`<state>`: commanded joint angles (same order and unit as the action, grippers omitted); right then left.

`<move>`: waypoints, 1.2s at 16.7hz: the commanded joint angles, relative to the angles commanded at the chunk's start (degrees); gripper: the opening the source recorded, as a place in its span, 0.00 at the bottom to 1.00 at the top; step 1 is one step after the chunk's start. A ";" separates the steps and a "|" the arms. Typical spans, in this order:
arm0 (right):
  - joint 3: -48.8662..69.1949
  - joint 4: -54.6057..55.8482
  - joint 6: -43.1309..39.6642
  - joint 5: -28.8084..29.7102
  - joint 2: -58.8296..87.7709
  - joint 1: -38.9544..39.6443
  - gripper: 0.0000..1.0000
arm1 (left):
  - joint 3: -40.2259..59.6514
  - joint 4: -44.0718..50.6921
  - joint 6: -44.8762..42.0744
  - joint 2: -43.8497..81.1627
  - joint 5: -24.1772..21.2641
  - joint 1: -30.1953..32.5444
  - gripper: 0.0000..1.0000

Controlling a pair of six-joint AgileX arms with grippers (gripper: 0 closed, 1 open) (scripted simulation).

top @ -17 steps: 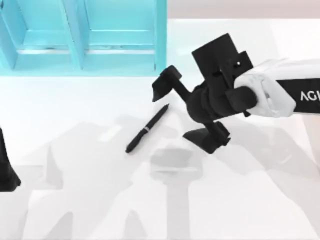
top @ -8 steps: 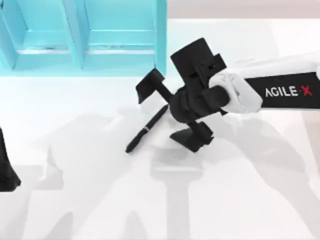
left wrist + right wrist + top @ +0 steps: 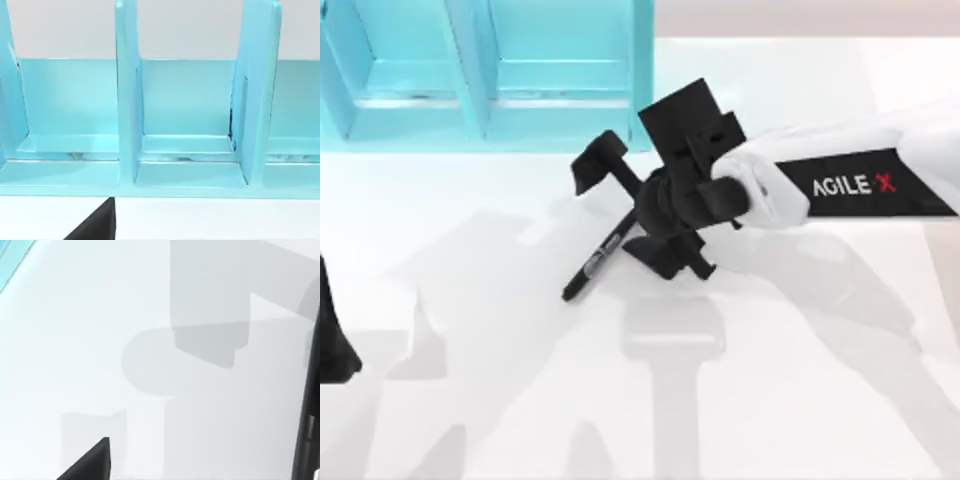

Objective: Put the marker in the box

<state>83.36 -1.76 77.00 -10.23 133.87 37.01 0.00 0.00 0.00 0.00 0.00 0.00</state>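
- Task object: the slim black pen-like marker with a thin silver band lies flat on the white bench, near its middle. Its long axis runs diagonally, from a lower end toward the top view's left up to an upper end toward the right, which is hidden under the working arm.
- Right gripper: positioned directly over the marker's upper half. Its black fingers are spread wide, one on the box side of the marker and one on the near side, so they straddle the shaft roughly across its long axis. Nothing is held.
- Contact: the fingers appear to be just above the marker or level with it; the top view does not settle whether they touch it.
- Right wrist view: a dark slim edge at the frame's border is probably the marker, with bare bench elsewhere.
- Destination: the open turquoise box with upright dividers sits at the far left of the bench, near the gripper and apart from the marker.
- Left gripper: parked at the bench's left edge, well apart from the marker; its finger state cannot be determined.
- Judgement: the right arm is plainly the nearer, and the grasp depends on the fingers closing squarely across the shaft.
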 joint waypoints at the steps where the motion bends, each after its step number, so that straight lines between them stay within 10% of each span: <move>1: 0.00 0.00 0.00 0.00 0.00 0.00 0.85 | 0.00 0.00 0.00 0.00 0.00 0.00 1.00; 12: 0.00 0.00 0.00 0.00 0.00 0.00 0.02 | 0.00 0.00 0.00 0.00 0.00 0.00 1.00; 20: 0.00 0.00 0.00 0.00 0.00 0.00 0.00 | 0.00 0.00 0.00 0.00 0.00 0.00 1.00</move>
<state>83.36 -1.76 77.00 -10.23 133.87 37.01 0.00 0.00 0.00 0.00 0.00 0.00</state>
